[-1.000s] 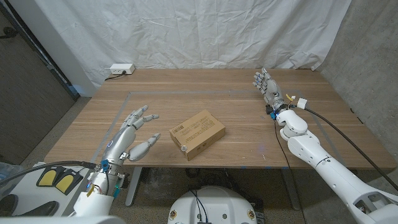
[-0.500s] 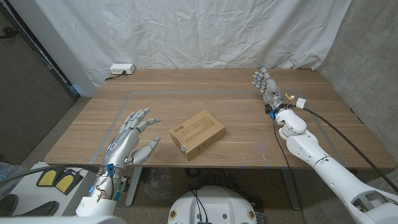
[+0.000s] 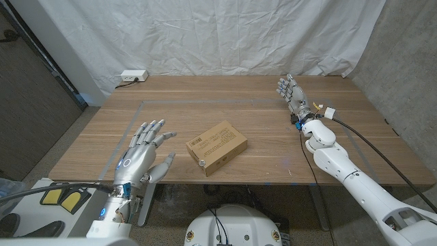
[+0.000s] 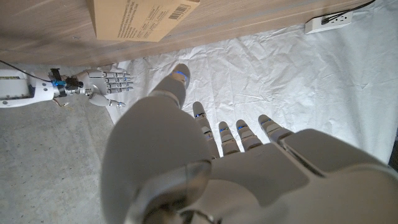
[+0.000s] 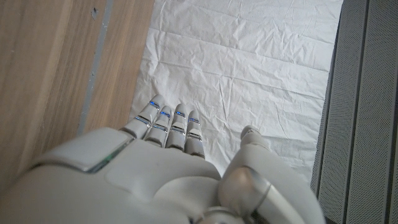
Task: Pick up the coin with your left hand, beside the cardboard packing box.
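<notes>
A brown cardboard packing box point(image 3: 216, 146) with dark print and a barcode lies near the middle of the table, and its printed top shows in the left wrist view point(image 4: 140, 15). A small silvery coin point(image 3: 201, 162) lies against the box's near corner. My left hand point(image 3: 143, 154) hovers to the left of the box near the table's front edge, fingers spread and holding nothing, a hand's width from the coin. From the wrist its back point(image 4: 205, 162) shows with the fingers apart. My right hand point(image 3: 292, 96) is at the far right of the table, open and holding nothing point(image 5: 168, 168).
A white power strip point(image 3: 132, 76) lies at the table's far left corner. Pale tape lines point(image 3: 205, 102) frame a rectangle on the wooden table top. A white cloth hangs behind the table. A cable point(image 3: 369, 140) runs along my right arm.
My left hand has turned its back upward and shifted slightly toward the near edge, with the forearm swinging in under it. The box, the coin and my right hand have not moved.
</notes>
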